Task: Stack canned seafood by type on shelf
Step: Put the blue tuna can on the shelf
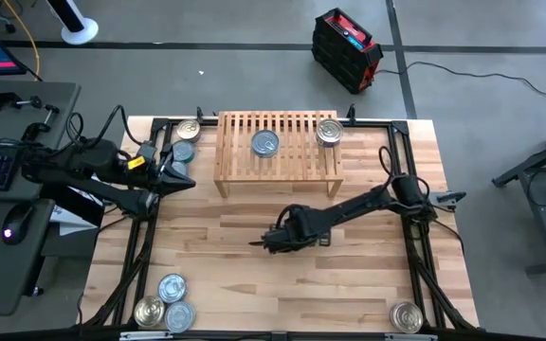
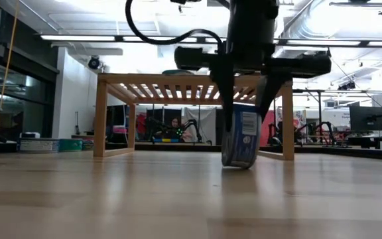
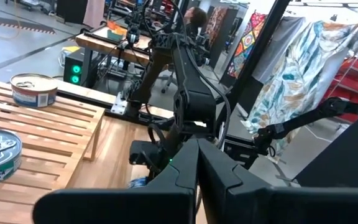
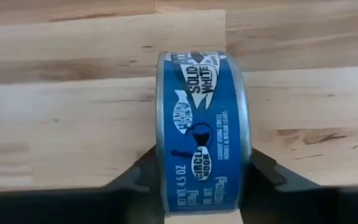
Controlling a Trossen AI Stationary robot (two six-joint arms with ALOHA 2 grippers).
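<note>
A blue-labelled tin (image 4: 201, 134) stands on its edge on the wooden tabletop in front of the shelf (image 1: 278, 152), with my right gripper (image 2: 244, 113) shut on it from above. On the slatted shelf, two tins lie flat: a bluish-lidded one (image 1: 265, 143) and a silver-gold one (image 1: 329, 131). My left gripper (image 1: 183, 180) hovers shut near the shelf's left end, holding nothing. My right gripper pinches the tin between its two fingers, one finger (image 4: 145, 174) on each flat end face (image 4: 161, 155). The fingers point down from above. The blue wall (image 2: 242, 136) faces sideways, and the tin stands slightly tilted with its lower rim (image 2: 237, 164) at the tabletop.
Three tins (image 1: 189, 130) (image 1: 184, 152) lie left of the shelf. Three more (image 1: 172, 287) (image 1: 150, 311) (image 1: 180, 316) sit at the near left corner and one (image 1: 406, 316) at the near right corner. Bare wood lies between shelf and near edge.
</note>
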